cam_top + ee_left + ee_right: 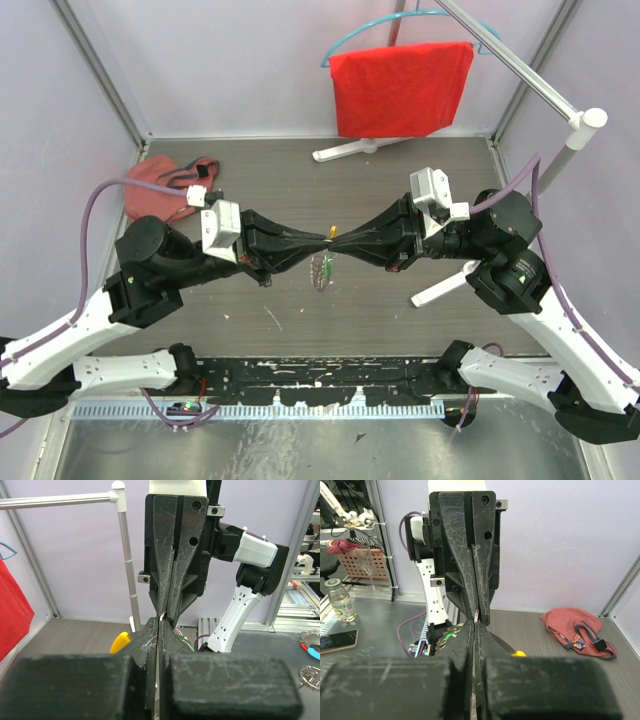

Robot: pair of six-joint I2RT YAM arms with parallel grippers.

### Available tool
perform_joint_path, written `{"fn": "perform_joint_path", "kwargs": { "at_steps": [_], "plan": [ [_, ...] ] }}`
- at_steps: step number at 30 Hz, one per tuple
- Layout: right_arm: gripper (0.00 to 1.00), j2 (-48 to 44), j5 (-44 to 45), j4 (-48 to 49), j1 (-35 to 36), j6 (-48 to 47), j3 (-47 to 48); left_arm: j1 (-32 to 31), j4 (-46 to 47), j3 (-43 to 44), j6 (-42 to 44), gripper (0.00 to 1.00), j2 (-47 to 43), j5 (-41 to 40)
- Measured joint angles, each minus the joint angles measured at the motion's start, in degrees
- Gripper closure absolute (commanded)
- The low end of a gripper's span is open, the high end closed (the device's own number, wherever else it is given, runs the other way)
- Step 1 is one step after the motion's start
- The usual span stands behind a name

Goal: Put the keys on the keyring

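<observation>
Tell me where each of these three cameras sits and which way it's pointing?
Top external: above and behind the arms, looking down at the table; both arms show, left gripper and right gripper tip to tip.
Left wrist: on the left arm, looking along its own fingers at the right gripper.
Right wrist: on the right arm, looking along its own fingers at the left gripper.
Shared: top and right wrist both show the red pouch.

This is a robot lab: two robot arms (150, 262) sit on a table (400, 310) with plain walls (250, 60) and metal posts (103, 70) around it.
</observation>
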Motion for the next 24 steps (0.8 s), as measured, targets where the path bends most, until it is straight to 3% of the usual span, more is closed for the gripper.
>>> {"fn": "perform_joint_path", "kwargs": {
  "at_steps": [3,6,24],
  "plan": [
    [0.99,0.2,0.0,-1.4,0.0,-0.5,0.5,0.0,-0.4,0.0,0.4,0.65,0.0,-0.1],
    [0.99,0.8,-0.4,-4.4,0.1,-1.5,2.1,0.2,-1.6,0.2,1.0,0.59,0.0,-0.6],
    [0.99,5.3,0.2,-20.3,0.1,-7.2,9.9,0.0,-21.9,11.4,5.9,0.58,3.3,4.2]
  ]
}}
